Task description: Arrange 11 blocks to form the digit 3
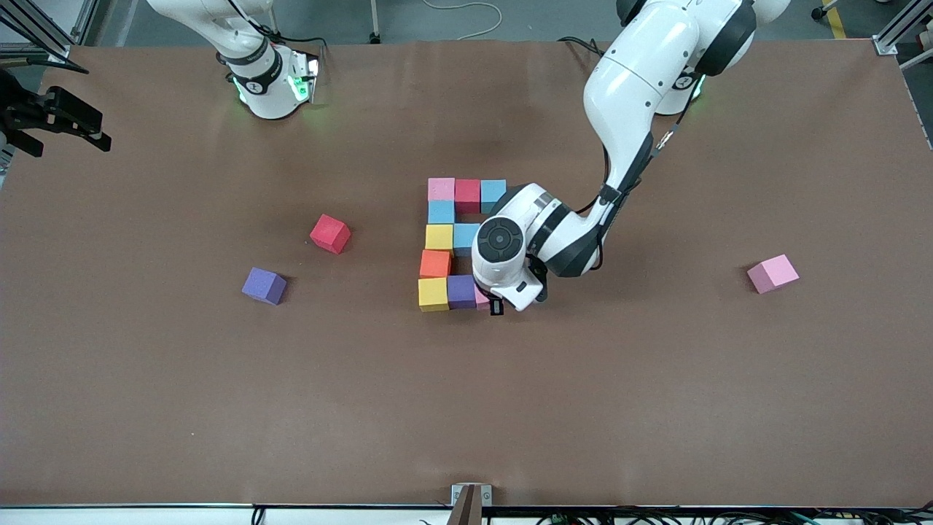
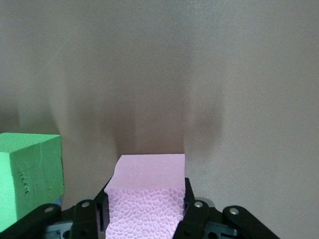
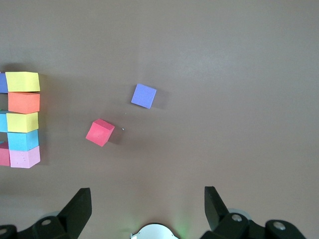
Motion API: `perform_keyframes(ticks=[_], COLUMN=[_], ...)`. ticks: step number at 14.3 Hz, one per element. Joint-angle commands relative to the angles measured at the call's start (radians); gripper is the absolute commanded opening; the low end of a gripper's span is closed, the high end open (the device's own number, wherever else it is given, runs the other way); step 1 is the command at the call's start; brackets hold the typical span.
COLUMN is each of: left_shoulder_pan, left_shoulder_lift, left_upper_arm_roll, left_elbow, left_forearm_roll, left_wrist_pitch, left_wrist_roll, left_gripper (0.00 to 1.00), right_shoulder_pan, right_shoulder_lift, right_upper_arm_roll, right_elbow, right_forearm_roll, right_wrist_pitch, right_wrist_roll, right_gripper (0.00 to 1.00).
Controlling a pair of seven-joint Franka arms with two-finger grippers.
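Pink block (image 2: 145,196) is clamped between the left hand's (image 2: 145,211) fingers.

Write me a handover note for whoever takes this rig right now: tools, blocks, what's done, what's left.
Left tool: shut on a pink block, low at the end of the digit 3's bar nearest the front camera, beside its purple cube.
Right tool: open, waiting high toward its end of the table.
Done: the visible cubes form most of the figure; the left arm hides part.
Left: release pink.
Loose: red, purple, pink.
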Motion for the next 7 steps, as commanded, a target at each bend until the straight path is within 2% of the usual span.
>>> perform_keyframes(ticks=[1,3,5,7], left_shoulder_pan=[-0.011,-0.006,0.003,0.007], left_shoulder_lift=[0.025,0.017,-0.003,-0.026], left_upper_arm_roll=[0.012,0.014,0.014,0.014], left_elbow=[0.030,0.030,0.030,0.030], left_forearm_roll=[0.009,0.010,0.016,0.016], left_wrist_pitch=[-0.012,-0.012,-0.014,-0.031], left_wrist_roll=[-0.011,-0.004,0.018,0.048], left_gripper=[0.41,0.64,1.00,1.00], right_shoulder_pan=[-0.004,-0.004,-0.004,-0.004], right_shoulder_lift=[-0.019,-0.019,-0.019,-0.019], right_upper_arm_roll=[0.000,0.000,0.000,0.000], right_elbow=[-0.014,-0.014,-0.013,-0.014], right_forearm_roll=[0.008,0.008,0.009,0.008], right_wrist_pitch=[-0.002,-0.002,-0.002,-0.002], right_wrist_roll=[-0.012,-0.013,-0.013,-0.013], right_gripper=[1.00,1.00,1.00,1.00])
